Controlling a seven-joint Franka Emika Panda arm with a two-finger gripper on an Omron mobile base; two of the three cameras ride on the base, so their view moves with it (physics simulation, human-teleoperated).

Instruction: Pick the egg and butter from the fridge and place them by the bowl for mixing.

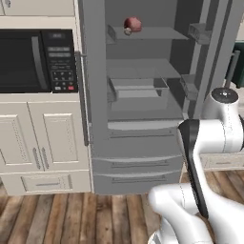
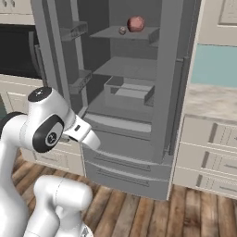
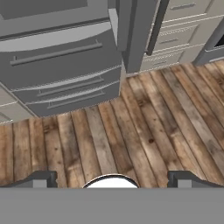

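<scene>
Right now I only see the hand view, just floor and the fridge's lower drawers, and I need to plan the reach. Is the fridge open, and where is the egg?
Observer: The fridge stands open, and the egg lies on its top shelf.
Operator: Anything next to it?
Observer: A red-pink chunk, bigger than the egg, sits close beside it.
Operator: What's under that shelf?
Observer: Two shelves down sits an open-topped grey bin.

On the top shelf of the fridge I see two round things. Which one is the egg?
The egg is the smaller, pale one, left of the bigger red-pink chunk in the right base view.
</scene>
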